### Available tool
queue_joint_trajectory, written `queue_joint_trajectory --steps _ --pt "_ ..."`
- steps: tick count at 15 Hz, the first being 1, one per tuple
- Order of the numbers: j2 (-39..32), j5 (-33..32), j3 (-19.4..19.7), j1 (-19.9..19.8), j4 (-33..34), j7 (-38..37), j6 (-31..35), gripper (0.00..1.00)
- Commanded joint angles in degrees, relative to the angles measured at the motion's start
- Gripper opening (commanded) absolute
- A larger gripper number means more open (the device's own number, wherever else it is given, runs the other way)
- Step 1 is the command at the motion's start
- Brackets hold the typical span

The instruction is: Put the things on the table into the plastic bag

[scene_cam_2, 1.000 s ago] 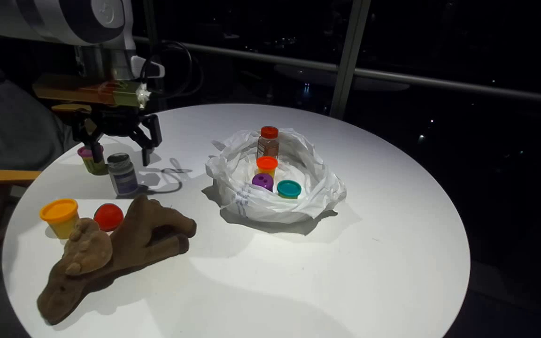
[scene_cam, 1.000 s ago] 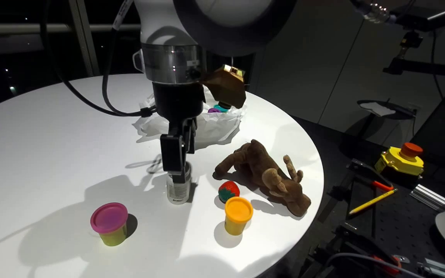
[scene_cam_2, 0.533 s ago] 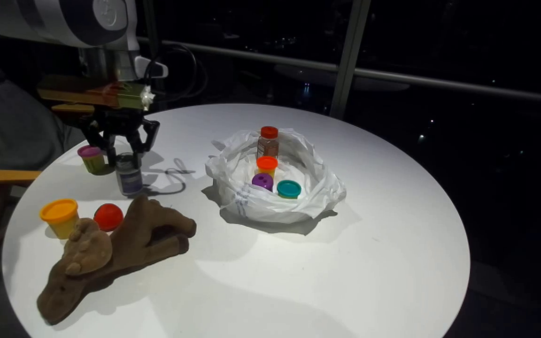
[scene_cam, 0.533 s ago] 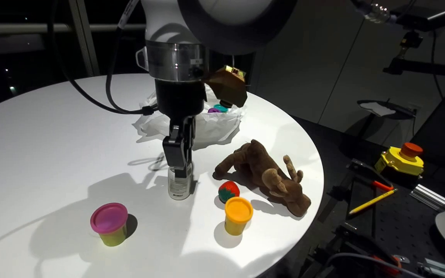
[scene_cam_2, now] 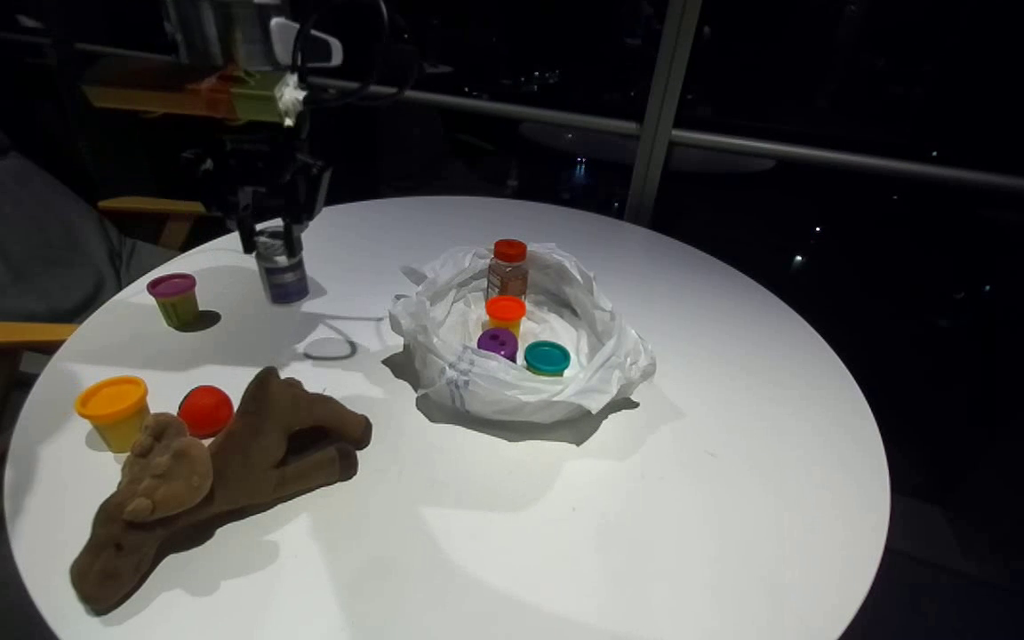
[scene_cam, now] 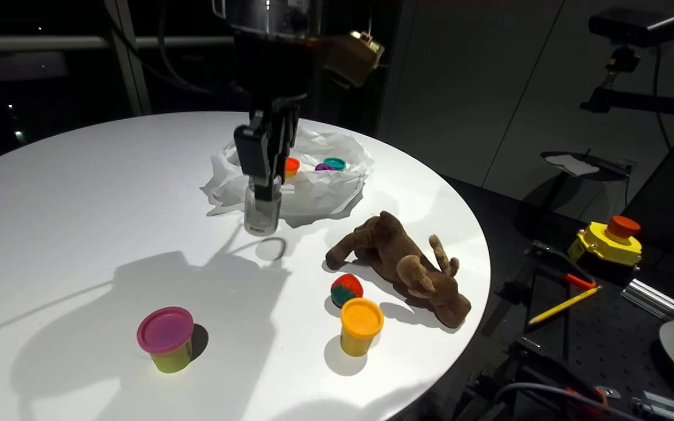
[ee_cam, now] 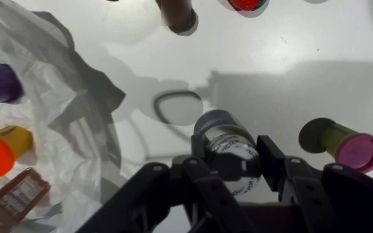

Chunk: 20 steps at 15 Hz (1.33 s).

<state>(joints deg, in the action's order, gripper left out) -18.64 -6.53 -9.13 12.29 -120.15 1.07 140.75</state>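
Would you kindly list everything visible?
Table: 1, white, foreground
Plastic bag: 1, white, tabletop
Bottle: 1, brown, in bag
Red-orange-lidded tub: 1, yellow, in bag
Teal-lidded tub: 1, body unclear, in bag
Unclear object: 1, purple, in bag
Pink-lidded tub: 1, yellowish, tabletop
Orange-lidded tub: 1, yellow, tabletop
Strawberry: 1, mostly red, tabletop
Plush animal: 1, brown, tabletop
Jar: 1, grey, held above table
Chair: 1, grey, background
Stop button: 1, red-topped yellow, beside table
Pencil: 1, yellow, near button
Hardware: several, mixed, beside table
Camera: 1, black, background
Gripper: 1, black, holding jar
Arm: 1, silver, above gripper
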Motion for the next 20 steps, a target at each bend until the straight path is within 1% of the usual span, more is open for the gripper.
queue_joint_trajectory --steps 1,4,7,10,12,17,20 --pt "5.16 -3.4 3.92 -0.44 2.79 -6.9 -3.73 0.2" --pt "3.76 -6.26 7.06 -1.89 8.09 -11.11 -4.52 0.2" --pt "-0.85 -9.42 10.09 -3.2 13.71 -15.16 -4.16 0.2" --pt "-6.81 -10.66 12.82 -4.06 18.07 -18.02 -5.49 0.2" --pt "-10.55 -10.64 14.61 -4.18 20.44 -20.27 -5.75 0.2" --pt "-17.6 -8.68 17.06 -4.66 25.26 -22.82 -5.16 0.2" --pt "-20.35 -5.89 16.67 -6.15 27.71 -22.63 -4.33 0.2"
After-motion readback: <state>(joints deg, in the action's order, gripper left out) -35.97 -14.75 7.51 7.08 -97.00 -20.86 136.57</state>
